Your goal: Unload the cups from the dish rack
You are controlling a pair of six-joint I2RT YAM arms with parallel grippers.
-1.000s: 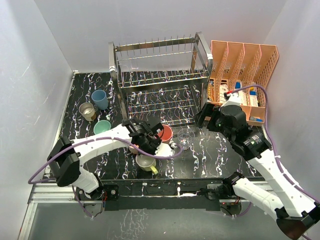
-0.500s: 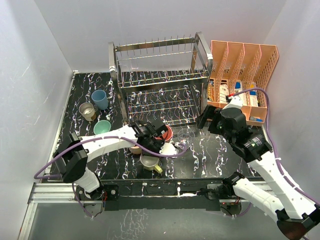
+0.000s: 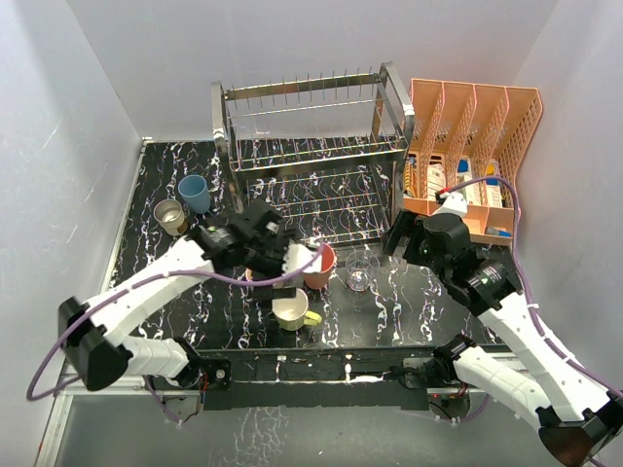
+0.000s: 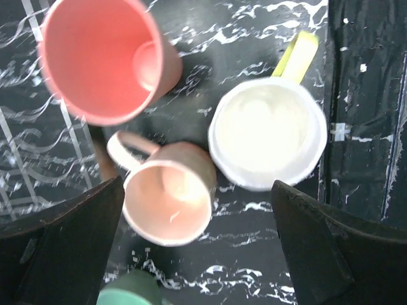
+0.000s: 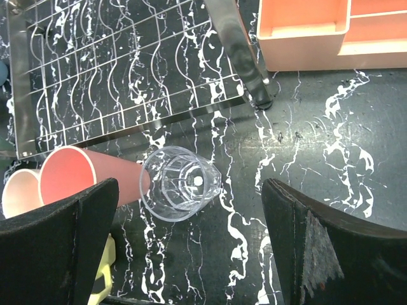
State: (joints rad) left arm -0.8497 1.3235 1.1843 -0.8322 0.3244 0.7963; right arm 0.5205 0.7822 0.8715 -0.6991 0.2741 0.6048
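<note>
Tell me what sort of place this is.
Probably a robot lab test cell staged as a kitchen counter: plain white walls box in a black marbled table, robot arms are bolted at its near edge, and a chrome dish rack stands near loose cups.

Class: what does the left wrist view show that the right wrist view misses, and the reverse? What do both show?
Only the left wrist: the teal-green cup's rim and the pale yellow mug's white inside. Only the right wrist: the clear glass tumbler and orange plastic organiser. Both: the salmon-red cup, peach-pink mug and chrome wire dish rack.
</note>
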